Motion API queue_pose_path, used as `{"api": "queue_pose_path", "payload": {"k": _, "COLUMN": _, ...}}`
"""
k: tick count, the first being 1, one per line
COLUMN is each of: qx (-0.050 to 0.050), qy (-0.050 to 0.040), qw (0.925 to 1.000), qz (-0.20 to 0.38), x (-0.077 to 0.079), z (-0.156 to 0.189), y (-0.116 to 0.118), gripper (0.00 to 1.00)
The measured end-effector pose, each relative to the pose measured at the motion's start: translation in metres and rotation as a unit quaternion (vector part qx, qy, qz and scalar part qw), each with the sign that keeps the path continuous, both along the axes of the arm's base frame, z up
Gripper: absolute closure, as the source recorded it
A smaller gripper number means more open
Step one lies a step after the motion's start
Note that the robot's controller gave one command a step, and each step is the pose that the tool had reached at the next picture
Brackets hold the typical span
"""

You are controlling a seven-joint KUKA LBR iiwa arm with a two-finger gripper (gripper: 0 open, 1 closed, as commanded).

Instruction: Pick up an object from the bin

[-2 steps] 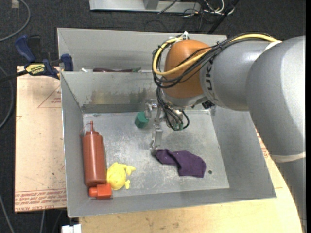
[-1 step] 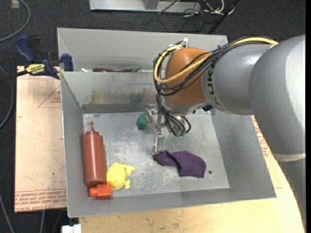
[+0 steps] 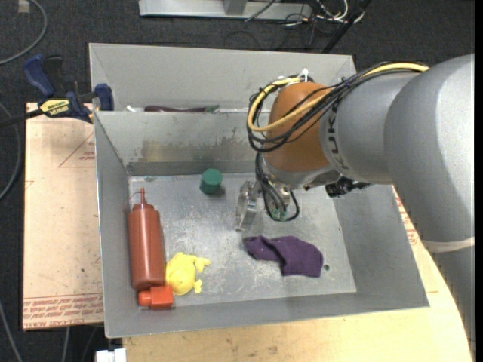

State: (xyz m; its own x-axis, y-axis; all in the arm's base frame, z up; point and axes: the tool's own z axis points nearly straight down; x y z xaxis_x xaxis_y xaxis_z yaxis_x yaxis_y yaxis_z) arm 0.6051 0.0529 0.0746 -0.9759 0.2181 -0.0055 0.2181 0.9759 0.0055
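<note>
My gripper (image 3: 246,216) hangs over the middle of the bin floor, its metal fingers pointing down with nothing visible between them. Just below and to its right lies a crumpled purple cloth (image 3: 290,253), a short way from the fingertips. A small green cylinder (image 3: 211,182) stands up and to the left of the gripper, near the back wall.
A red squeeze bottle (image 3: 146,249) lies along the left wall. A yellow soft toy (image 3: 184,273) rests beside its lower end. The arm with its orange cover and cables comes in from the right over the bin's back right part.
</note>
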Motion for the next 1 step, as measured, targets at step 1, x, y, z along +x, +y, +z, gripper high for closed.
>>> {"api": "queue_pose_path", "payload": {"k": 1, "qx": 0.0, "qy": -0.0003, "qw": 1.0, "qz": 0.001, "x": 0.0001, "z": 0.0, "y": 0.0004, "gripper": 0.0}}
